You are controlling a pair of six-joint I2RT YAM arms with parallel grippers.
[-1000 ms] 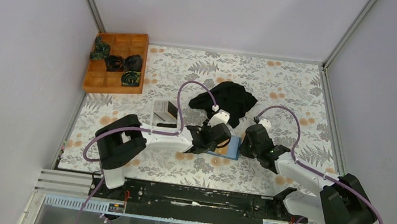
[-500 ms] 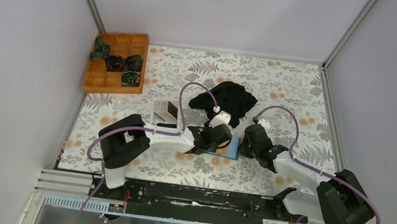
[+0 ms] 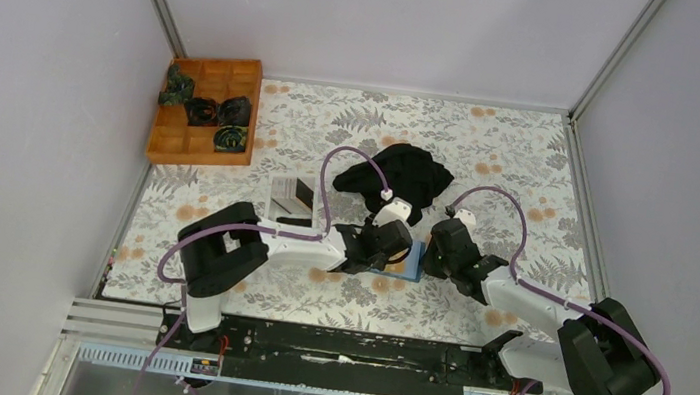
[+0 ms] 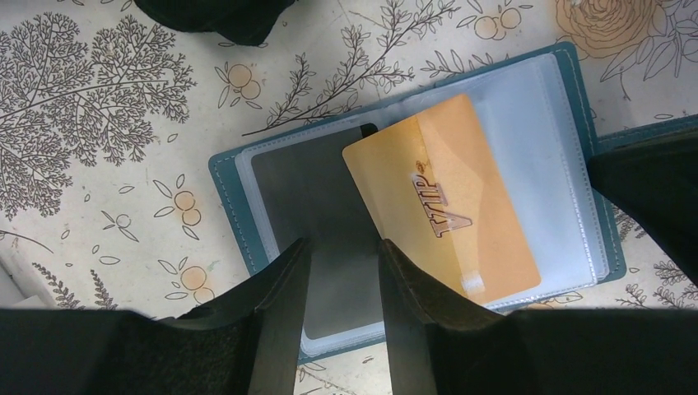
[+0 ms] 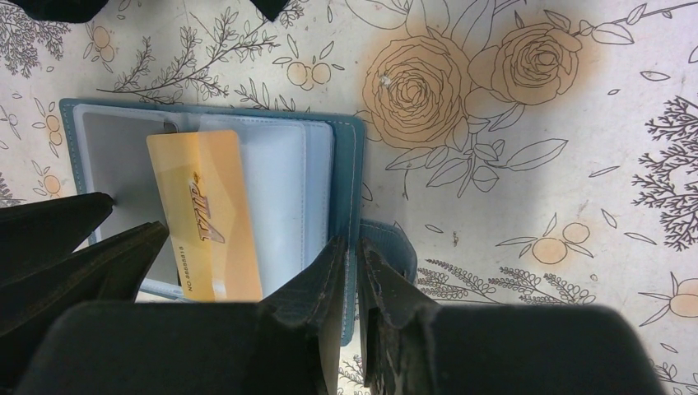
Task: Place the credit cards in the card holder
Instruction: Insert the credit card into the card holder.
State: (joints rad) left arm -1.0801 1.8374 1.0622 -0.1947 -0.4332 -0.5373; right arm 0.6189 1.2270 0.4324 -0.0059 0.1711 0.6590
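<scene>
The teal card holder [image 3: 407, 263] lies open on the floral cloth, its clear sleeves facing up [image 4: 226, 181] [image 5: 350, 164]. A gold credit card [image 4: 449, 197] [image 5: 210, 222] rests slantwise over the sleeves. A dark grey card [image 4: 313, 197] sits on the left side. My left gripper [image 4: 343, 247] [image 3: 390, 248] hovers over that dark card, jaws apart, nothing pinched between them. My right gripper [image 5: 351, 247] [image 3: 431, 258] is shut on the holder's right-hand teal edge.
A black cloth [image 3: 404, 176] [image 4: 214, 12] is bunched just behind the holder. A white shallow tray [image 3: 290, 200] stands to the left of the grippers. A wooden compartment box [image 3: 205, 111] with dark bundles sits at the back left.
The left gripper has crept a little to the right over the holder. The right gripper and the holder have stayed put.
</scene>
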